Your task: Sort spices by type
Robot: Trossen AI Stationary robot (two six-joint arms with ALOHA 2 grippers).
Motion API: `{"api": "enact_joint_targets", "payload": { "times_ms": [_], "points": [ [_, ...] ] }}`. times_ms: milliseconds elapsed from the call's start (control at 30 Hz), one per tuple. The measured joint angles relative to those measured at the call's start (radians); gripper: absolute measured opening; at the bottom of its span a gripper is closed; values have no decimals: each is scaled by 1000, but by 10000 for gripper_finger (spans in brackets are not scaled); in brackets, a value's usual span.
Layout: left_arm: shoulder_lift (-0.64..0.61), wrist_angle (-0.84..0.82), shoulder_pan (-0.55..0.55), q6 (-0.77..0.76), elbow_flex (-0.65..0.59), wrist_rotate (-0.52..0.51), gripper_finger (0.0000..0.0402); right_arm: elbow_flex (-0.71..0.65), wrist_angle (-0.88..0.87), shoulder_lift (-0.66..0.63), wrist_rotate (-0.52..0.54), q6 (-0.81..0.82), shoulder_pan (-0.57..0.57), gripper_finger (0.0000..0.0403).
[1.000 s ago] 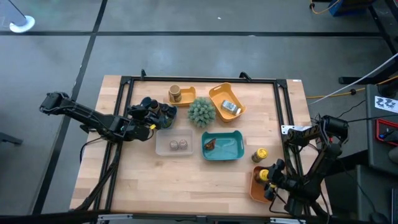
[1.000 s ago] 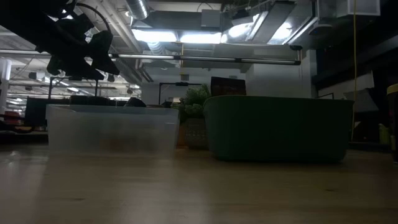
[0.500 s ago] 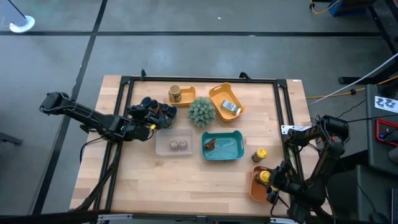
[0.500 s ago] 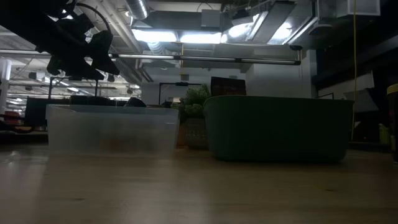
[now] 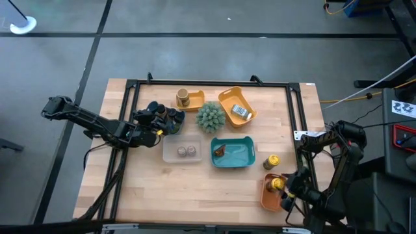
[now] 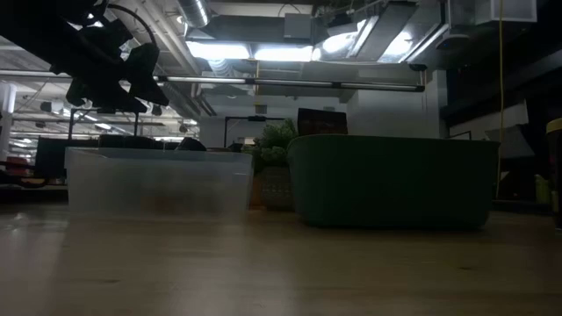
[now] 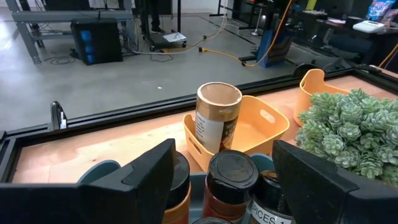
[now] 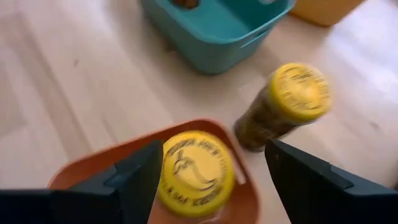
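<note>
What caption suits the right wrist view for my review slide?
Right tool open above a yellow-lidded jar in an orange tray; a second yellow-lidded jar stands on the table beside a teal tray.

Pale matt wooden table (image 5: pixel 195 188); smooth plastic teal tray (image 5: pixel 242 162); frosted clear tray (image 5: pixel 170 156).

The overhead view is evenly and brightly lit, sharp across the wooden counter (image 5: pixel 195 182), with only faint soft shadows. The level view is dim and backlit: ceiling lights (image 6: pixel 219 50) glare, leaving the teal tray as a dark silhouette. The left wrist view is clear in daylight-like light, its near fingers (image 7: pixel 149 168) out of focus. The right wrist view is bright but blurred, smearing the yellow lids (image 8: pixel 196 171).
</note>
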Motion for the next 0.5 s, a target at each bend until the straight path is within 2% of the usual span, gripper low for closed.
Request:
{"api": "enact_joint_targets", "payload": {
  "times_ms": [167, 333, 500],
  "points": [
    [0, 0, 0, 0, 0, 0, 251, 57, -148, -3, 1, 152, -6, 282],
    [0, 3, 0, 47, 0, 0, 251, 58, -149, -47, -32, 165, -71, 282],
    [0, 42, 0, 159, 0, 20, 251, 57, -148, -90, -61, 76, -175, 282]
  ]
}}
